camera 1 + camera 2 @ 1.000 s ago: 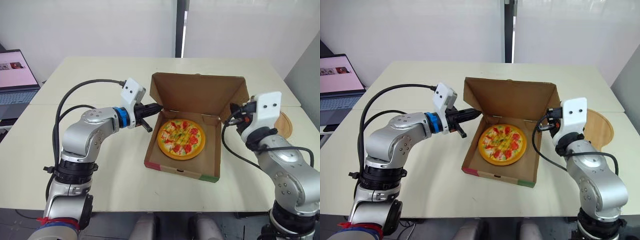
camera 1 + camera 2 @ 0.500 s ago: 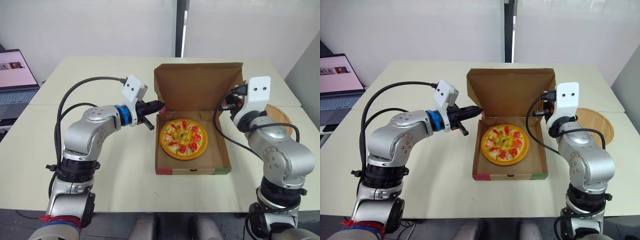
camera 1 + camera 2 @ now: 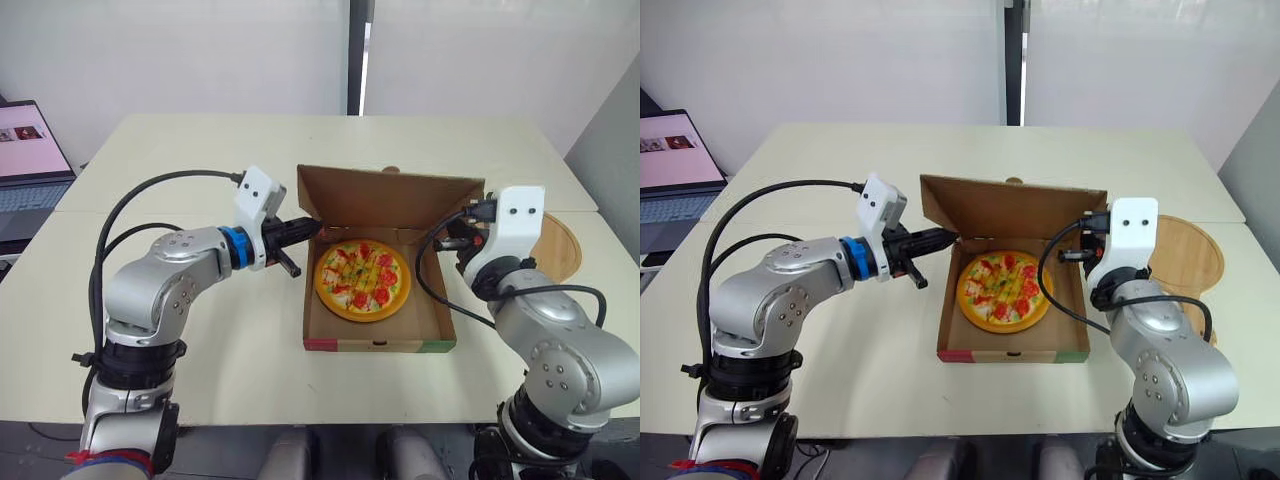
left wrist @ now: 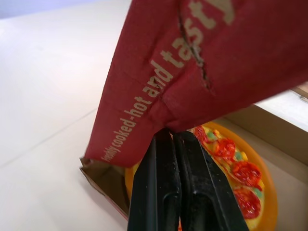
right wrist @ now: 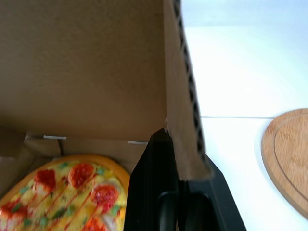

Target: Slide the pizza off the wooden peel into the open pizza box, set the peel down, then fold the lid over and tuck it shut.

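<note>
The pizza (image 3: 362,279) lies inside the pizza box (image 3: 380,343), under its half-folded lid (image 3: 400,200). The left gripper (image 3: 946,238) is clamped on the lid's left corner, the right gripper (image 5: 180,159) on its right edge; the wooden peel (image 3: 558,246) lies right of the box.

2 silver arms (image 3: 165,285), black cables (image 3: 150,185), white wrist housings (image 3: 520,215), blue ring (image 3: 232,247)

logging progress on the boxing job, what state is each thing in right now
pizza box: open, not tucked shut
lid: half folded, tilted over the pizza
pizza: lying flat inside the pizza box
wooden peel: set down flat on the table
left claw: shut on the lid's left edge
right claw: shut on the lid's right edge
laptop: open, screen lit
</note>
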Robot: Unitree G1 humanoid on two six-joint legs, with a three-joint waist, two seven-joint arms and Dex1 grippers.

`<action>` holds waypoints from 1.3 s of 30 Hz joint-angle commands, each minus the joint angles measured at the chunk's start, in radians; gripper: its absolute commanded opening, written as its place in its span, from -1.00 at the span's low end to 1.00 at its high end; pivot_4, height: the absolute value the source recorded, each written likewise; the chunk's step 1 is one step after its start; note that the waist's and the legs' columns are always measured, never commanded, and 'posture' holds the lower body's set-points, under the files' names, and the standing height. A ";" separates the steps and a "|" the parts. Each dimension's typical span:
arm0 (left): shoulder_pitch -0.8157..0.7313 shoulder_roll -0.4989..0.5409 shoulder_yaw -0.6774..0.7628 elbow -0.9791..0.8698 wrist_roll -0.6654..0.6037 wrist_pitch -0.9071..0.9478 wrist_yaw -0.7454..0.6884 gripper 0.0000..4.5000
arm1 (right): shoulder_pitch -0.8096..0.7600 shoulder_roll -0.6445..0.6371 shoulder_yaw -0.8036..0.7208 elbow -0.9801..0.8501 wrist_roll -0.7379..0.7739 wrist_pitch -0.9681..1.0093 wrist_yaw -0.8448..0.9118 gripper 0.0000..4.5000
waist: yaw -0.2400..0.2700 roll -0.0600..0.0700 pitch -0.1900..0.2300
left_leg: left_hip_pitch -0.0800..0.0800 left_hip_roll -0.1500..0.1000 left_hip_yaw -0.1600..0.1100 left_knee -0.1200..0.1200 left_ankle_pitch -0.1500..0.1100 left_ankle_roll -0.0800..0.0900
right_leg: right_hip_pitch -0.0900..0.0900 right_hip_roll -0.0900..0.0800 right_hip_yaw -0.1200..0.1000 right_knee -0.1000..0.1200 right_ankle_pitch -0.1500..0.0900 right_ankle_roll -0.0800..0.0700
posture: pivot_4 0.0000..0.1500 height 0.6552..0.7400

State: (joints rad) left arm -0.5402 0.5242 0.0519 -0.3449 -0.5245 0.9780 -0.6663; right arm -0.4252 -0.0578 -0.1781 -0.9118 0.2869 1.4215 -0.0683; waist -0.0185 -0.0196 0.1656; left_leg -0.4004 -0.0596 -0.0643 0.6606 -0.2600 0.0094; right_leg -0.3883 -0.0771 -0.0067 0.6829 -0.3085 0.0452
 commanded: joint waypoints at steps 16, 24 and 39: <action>0.270 -0.036 0.168 -0.129 -0.133 -0.171 0.039 -1.00 | 0.327 -0.090 0.169 -0.059 -0.005 -0.363 0.083 -0.99 | -0.012 0.000 0.000 | 0.001 0.001 0.000 -0.001 -0.001 0.002 | 0.001 0.000 0.000 -0.001 0.000 0.000 | 1.00 0.72; 0.312 0.107 0.205 -0.028 -0.091 -0.323 -0.106 -0.35 | 0.314 -0.090 0.172 -0.039 -0.009 -0.386 0.081 -1.00 | -0.009 0.001 0.000 | 0.001 0.001 -0.001 -0.001 -0.001 0.002 | 0.000 0.000 0.000 -0.002 0.000 0.000 | 1.00 0.72; 0.266 0.012 0.089 -0.036 0.049 -0.513 -0.002 -0.07 | 0.307 -0.101 0.178 -0.022 -0.016 -0.403 0.095 -1.00 | -0.012 0.001 0.000 | 0.001 0.001 -0.001 -0.001 -0.002 0.002 | 0.001 0.000 0.000 -0.001 0.000 0.000 | 1.00 0.72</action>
State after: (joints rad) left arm -0.2828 0.5419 0.1409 -0.3215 -0.4810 0.4851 -0.6870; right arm -0.1051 -0.1560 -0.0139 -0.9177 0.2619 1.0367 0.0141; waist -0.0309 -0.0190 0.1652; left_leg -0.3994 -0.0586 -0.0650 0.6593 -0.2616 0.0118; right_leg -0.3876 -0.0768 -0.0069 0.6814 -0.3087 0.0449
